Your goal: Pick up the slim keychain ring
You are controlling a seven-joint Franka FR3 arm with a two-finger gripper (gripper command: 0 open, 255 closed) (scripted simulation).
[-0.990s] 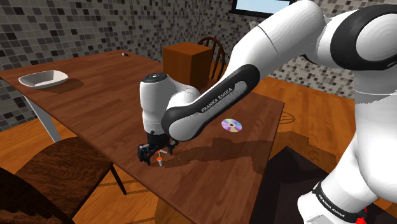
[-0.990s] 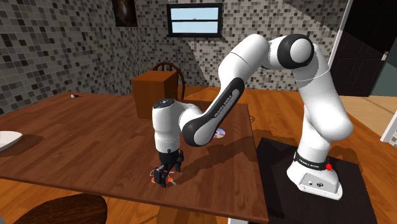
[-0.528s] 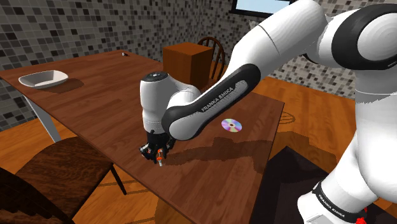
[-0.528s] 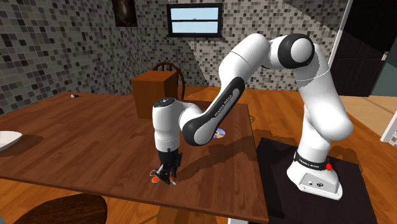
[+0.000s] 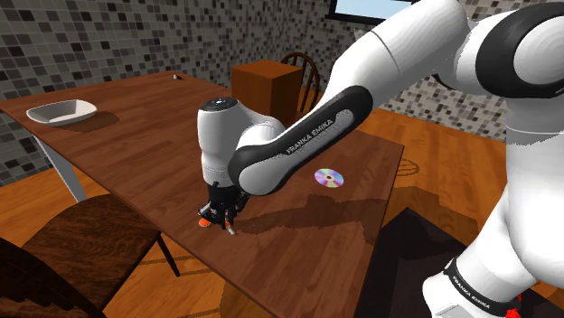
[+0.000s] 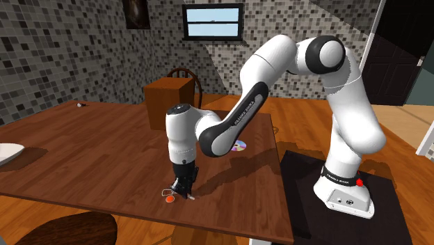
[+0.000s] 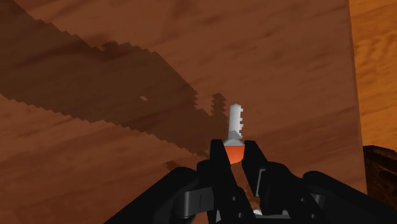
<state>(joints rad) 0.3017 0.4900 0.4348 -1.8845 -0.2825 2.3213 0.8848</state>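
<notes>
The all-black two-finger gripper (image 7: 234, 151) points down at the near edge of the dark brown wooden table (image 5: 136, 126). Its fingers are drawn in and clamped on the orange head of the slim keychain (image 7: 235, 122), whose grey toothed key blade sticks out past the fingertips. In the second exterior view, a small orange piece (image 6: 169, 198) lies on the wood just beside the fingers, with a thin pale loop next to it. The fingertips sit right down at the table surface, so the keychain appears to be resting on the wood, or barely off it.

Further along the table lie a shiny round disc (image 5: 329, 177) and, well apart at the far end, a shallow white dish (image 5: 61, 112). A brown wooden box (image 5: 265, 86) stands on the table.

By my reading the grasp is made and the lift is not yet done. What remains is raising the keychain clear of the wood without the thin head slipping from the pads.
</notes>
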